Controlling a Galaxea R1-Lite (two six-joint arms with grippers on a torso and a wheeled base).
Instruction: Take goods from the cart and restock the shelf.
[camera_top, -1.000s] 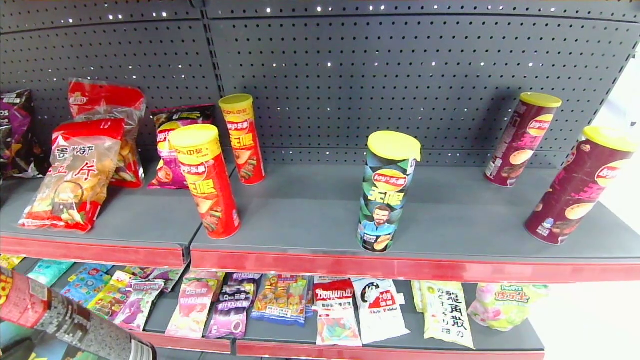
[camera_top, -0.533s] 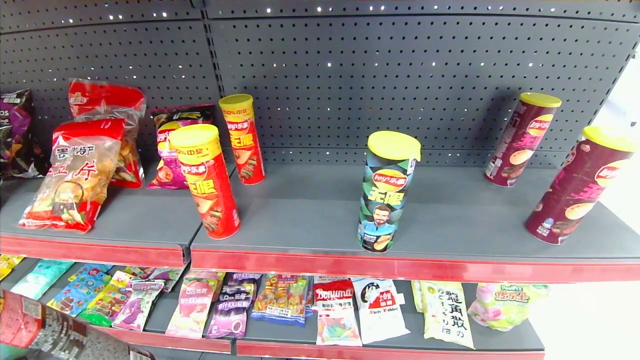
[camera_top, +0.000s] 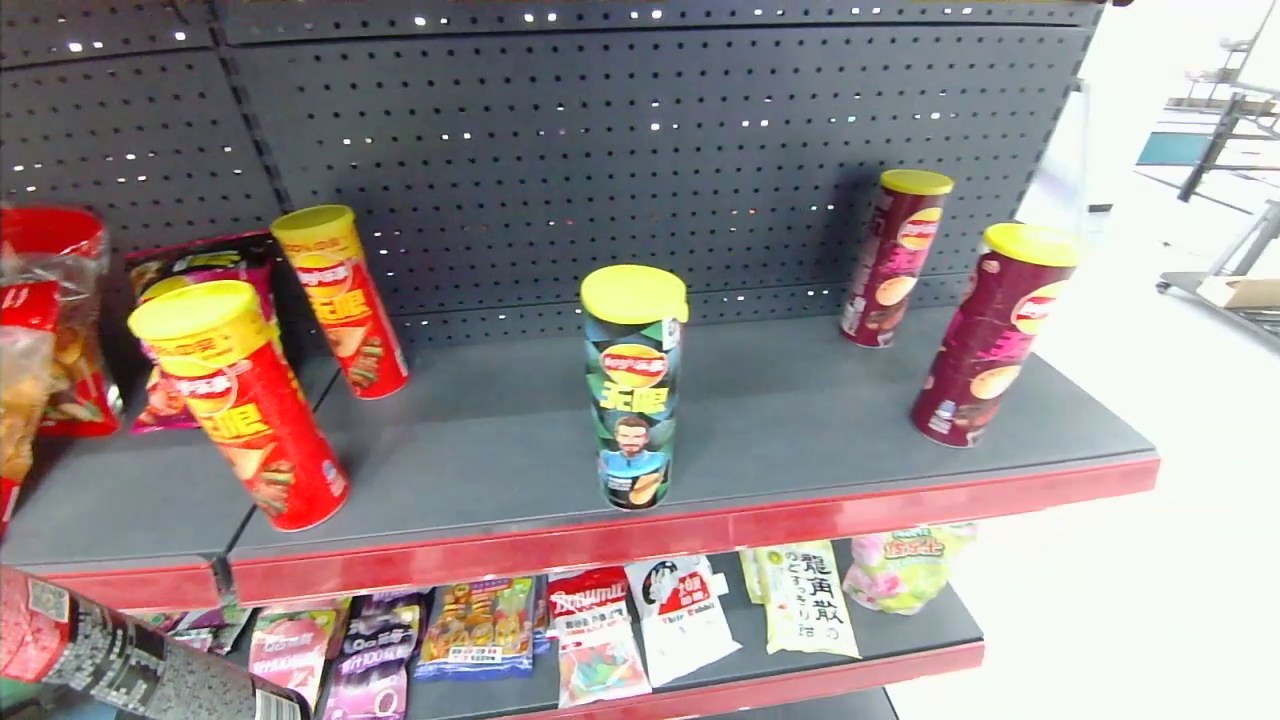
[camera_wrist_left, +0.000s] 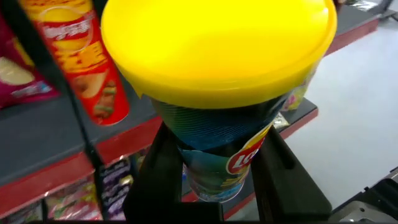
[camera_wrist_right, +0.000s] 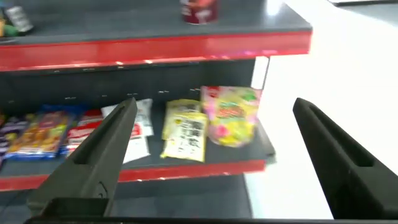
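My left gripper (camera_wrist_left: 217, 183) is shut on a chip can (camera_wrist_left: 214, 50) with a yellow lid and a blue-green body, and its black fingers (camera_wrist_left: 152, 177) clamp the can's sides. In the head view the held can (camera_top: 110, 660) pokes in at the lower left corner, below the upper shelf (camera_top: 780, 400). An identical green can (camera_top: 632, 385) stands near the middle of that shelf's front edge. My right gripper (camera_wrist_right: 214, 106) is open with nothing between its fingers, facing the lower shelf (camera_wrist_right: 186, 168).
Two red cans (camera_top: 240, 400) stand left on the upper shelf, two maroon cans (camera_top: 990, 335) right, with bare board on either side of the green can. Snack bags (camera_top: 600, 630) line the lower shelf. Open floor lies right of the shelf end.
The head camera has turned to the right, so the whole shelf picture has slid left. The held can's end dipped lower at the left corner, then came back up.
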